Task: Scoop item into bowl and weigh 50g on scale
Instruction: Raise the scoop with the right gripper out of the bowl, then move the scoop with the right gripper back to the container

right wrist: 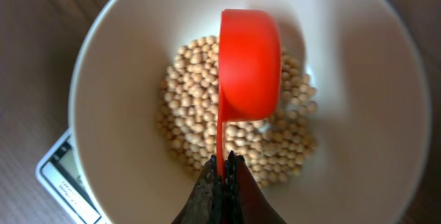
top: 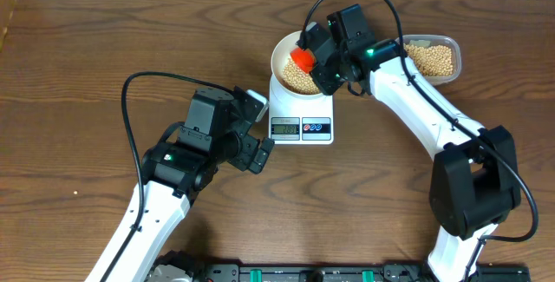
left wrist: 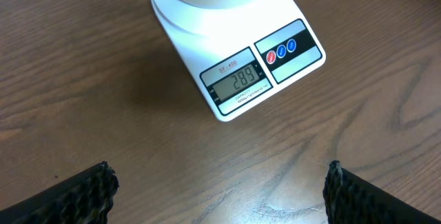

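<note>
- The scale (left wrist: 241, 72) lies just ahead of the left claw (left wrist: 219, 182), which stands wide open and holds nothing.
- Above its display is printed "SF-400"; the digits read 289.
- The display edge faces the left claw, turned a little askew.
- The right claw (right wrist: 222, 176) is closed on the handle of the red scoop (right wrist: 248, 65); the handle points back to the claw, the cup ahead of it.
- The beans (right wrist: 200, 107) lie in the bowl (right wrist: 117, 79) under the scoop; the bowl stands on the scale.
</note>
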You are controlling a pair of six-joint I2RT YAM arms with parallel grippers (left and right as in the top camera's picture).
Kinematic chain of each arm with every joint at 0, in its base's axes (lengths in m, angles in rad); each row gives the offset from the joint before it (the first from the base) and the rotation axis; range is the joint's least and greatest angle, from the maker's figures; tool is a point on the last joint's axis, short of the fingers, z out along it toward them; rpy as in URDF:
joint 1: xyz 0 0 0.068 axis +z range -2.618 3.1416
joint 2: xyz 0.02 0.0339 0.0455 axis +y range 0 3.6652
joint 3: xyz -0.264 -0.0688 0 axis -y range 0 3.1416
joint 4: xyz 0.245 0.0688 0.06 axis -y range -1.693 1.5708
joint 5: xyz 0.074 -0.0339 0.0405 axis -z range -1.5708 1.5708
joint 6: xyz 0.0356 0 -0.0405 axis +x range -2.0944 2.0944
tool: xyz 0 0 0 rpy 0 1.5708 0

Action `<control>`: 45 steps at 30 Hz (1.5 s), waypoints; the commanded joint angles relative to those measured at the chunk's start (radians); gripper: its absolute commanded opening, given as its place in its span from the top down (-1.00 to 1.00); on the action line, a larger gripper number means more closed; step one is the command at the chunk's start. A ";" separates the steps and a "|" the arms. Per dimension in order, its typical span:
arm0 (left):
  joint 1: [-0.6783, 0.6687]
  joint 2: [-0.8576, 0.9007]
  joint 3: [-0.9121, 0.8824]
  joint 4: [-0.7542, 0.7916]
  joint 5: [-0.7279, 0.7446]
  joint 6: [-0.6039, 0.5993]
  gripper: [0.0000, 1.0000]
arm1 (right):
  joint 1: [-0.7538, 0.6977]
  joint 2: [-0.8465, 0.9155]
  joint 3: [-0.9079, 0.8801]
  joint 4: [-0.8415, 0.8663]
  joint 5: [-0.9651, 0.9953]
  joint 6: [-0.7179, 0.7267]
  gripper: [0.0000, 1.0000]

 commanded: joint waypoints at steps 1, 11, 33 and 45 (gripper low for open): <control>-0.001 0.003 -0.006 -0.001 -0.013 -0.005 -0.96 | 0.019 0.031 0.006 -0.021 -0.044 -0.026 0.98; -0.001 0.003 -0.006 -0.001 -0.013 -0.005 -0.96 | 0.032 0.031 0.006 -0.051 -0.111 -0.005 0.98; -0.001 0.003 -0.006 -0.001 -0.014 -0.005 -0.96 | -0.148 0.031 0.099 -0.051 -0.521 0.177 0.98; -0.001 0.003 -0.006 -0.001 -0.013 -0.005 -0.96 | -0.227 -0.008 0.105 -0.058 -0.709 0.176 0.97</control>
